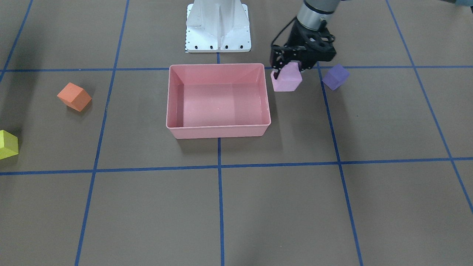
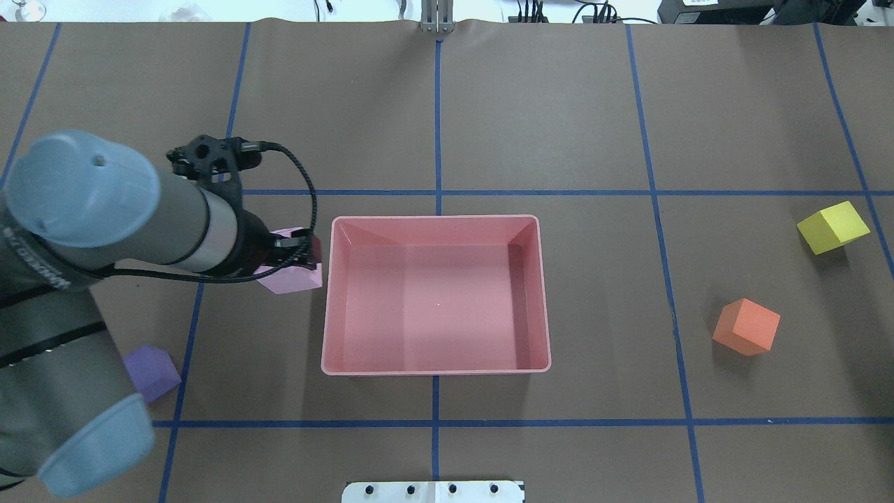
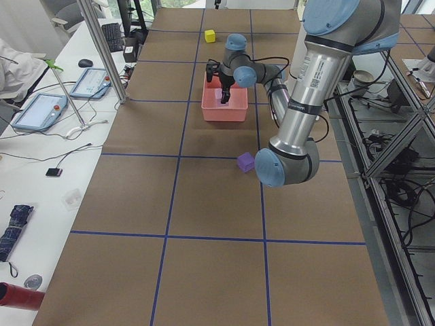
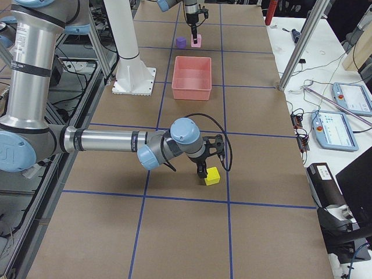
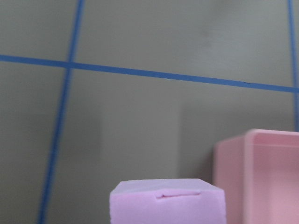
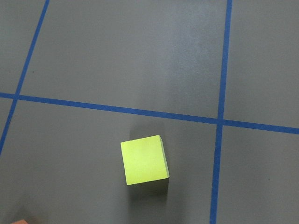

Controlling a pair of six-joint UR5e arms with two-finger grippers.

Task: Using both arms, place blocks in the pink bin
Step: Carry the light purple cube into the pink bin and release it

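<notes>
The pink bin (image 1: 218,127) sits mid-table with no block in it. My left gripper (image 1: 289,71) is shut on the light pink block (image 1: 287,81), right beside the bin's short wall; the block is off the table. The left wrist view shows the block's top (image 5: 166,205) and the bin's corner (image 5: 261,172). The purple block (image 1: 335,77) lies just beyond it. The orange block (image 1: 74,96) and yellow block (image 1: 7,145) lie on the other side. My right gripper (image 4: 201,170) hangs just above the yellow block (image 6: 145,160); I cannot tell if it is open.
The white metal base (image 1: 218,27) stands behind the bin. Blue tape lines cross the brown table. Tablets, cables and a metal post lie beyond the table's far edge (image 4: 325,116).
</notes>
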